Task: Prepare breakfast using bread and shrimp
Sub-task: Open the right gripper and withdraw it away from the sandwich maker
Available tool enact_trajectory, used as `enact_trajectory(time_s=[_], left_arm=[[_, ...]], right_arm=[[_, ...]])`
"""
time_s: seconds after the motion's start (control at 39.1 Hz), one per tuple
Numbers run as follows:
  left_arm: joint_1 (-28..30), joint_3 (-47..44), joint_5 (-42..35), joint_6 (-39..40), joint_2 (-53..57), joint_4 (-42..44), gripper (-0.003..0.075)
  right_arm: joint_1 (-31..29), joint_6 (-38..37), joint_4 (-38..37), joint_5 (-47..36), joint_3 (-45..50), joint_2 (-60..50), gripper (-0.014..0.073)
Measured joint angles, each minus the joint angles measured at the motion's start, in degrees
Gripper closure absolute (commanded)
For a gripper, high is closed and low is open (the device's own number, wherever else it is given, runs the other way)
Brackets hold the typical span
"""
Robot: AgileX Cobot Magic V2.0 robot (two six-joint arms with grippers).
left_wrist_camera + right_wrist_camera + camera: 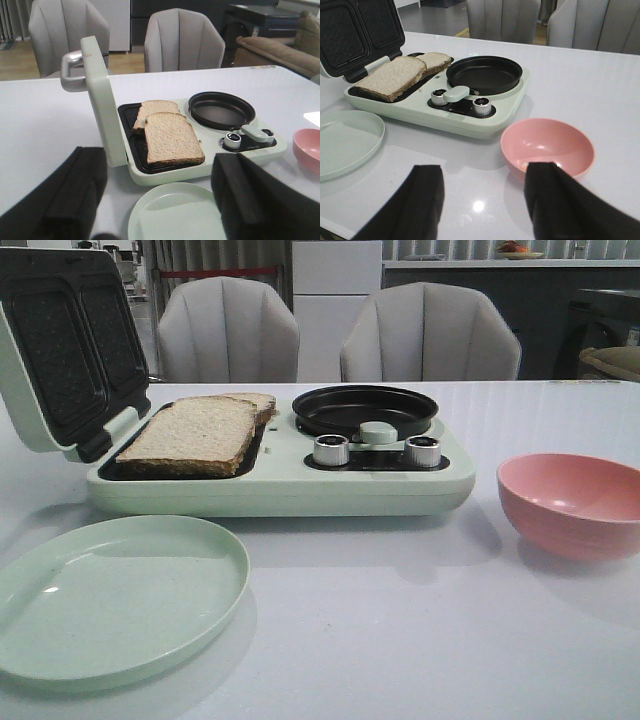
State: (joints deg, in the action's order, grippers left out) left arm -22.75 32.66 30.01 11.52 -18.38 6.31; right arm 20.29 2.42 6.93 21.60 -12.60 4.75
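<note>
Two slices of bread (pixel 196 433) are seen lying flat on the dark grill plate of a pale green breakfast maker (pixel 280 485), whose lid (pixel 62 345) is raised. The crumb is pale beige and coarse, edged by a dark brown crust. The near slice overlaps the far slice (pixel 255 401), which shows only at the near one's 1 o'clock in the front view. The slices are lined up along the plate's length, from near to far, with their rounded tops turned away from the camera. A black round pan (pixel 364 410) sits at 3 o'clock of the bread, with two silver knobs (pixel 331 449) in front of it. A green plate (pixel 110 595) lies at 6 o'clock of the bread, and a pink bowl (pixel 574 502) well off at 4 o'clock. No shrimp can be made out. The left gripper (pixel 160 200) and the right gripper (pixel 482 200) are seen with fingers spread wide, nothing held.
</note>
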Motion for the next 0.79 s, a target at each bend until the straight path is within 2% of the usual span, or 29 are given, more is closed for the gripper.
enact_trajectory(time_s=[0.31, 0.69, 0.79], left_arm=[[0.95, 14.74, -5.16, 2.77, -26.74, -0.13, 0.0208], [13.69, 34.15, -5.10, 3.96, -49.11, -7.75, 0.0208], [17.34, 37.40, -4.47, 2.85, -53.44, -12.16, 0.0208]], right_arm=[[0.00, 0.00, 0.00, 0.00, 0.00, 0.00, 0.0126], [0.00, 0.00, 0.00, 0.00, 0.00, 0.00, 0.0126], [0.00, 0.00, 0.00, 0.00, 0.00, 0.00, 0.0126]])
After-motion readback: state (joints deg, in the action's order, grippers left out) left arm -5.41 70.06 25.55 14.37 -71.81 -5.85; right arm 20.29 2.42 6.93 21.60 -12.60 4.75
